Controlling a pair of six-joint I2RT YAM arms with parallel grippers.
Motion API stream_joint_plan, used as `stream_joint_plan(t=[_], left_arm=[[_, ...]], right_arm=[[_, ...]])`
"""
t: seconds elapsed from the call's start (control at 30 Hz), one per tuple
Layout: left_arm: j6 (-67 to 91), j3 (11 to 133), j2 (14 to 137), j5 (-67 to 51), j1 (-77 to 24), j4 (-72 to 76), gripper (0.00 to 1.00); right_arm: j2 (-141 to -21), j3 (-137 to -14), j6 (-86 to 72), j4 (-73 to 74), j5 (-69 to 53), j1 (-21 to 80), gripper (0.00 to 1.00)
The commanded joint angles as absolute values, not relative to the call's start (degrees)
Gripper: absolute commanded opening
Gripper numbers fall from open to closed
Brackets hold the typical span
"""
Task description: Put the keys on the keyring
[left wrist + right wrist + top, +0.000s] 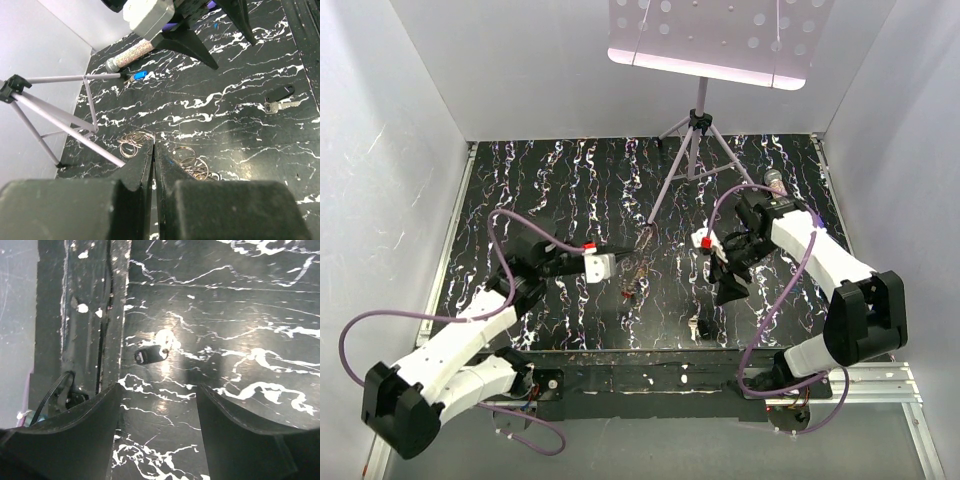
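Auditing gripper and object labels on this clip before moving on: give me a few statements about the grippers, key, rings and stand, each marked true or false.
1. The left gripper is shut. True.
2. The right gripper is clamped on a key. False: its jaws stand open with nothing between them.
3. A black-headed key lies on the table, apart from the keyring. True.
4. The tripod has fallen over. False: it stands on its legs at the far side of the table.
5. The keyring's rings show right at the left gripper's fingertips. True.
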State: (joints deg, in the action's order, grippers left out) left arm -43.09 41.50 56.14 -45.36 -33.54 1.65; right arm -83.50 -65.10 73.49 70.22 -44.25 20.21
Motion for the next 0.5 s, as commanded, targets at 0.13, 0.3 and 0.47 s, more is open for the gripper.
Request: stream_joint_plan(t=[0.13, 0.3, 0.47], left_arm=[[-43.24, 34.46, 45.53, -40.17, -33.57, 0.35, 0.00], [-45.88, 35.07, 43.86, -37.62, -33.57, -4.66, 0.00], [-46.58, 34.72, 42.10, -36.65, -33.57, -5.36, 0.00]], right_arm=[[-80.78, -57.05, 71.29, 63.04, -39.30, 28.03, 0.66], [-81.56, -53.62, 62.24, 53.45, -34.46, 32.95, 0.62], [-84.46, -53.61, 57.83, 48.61, -30.24, 34.98, 0.59]])
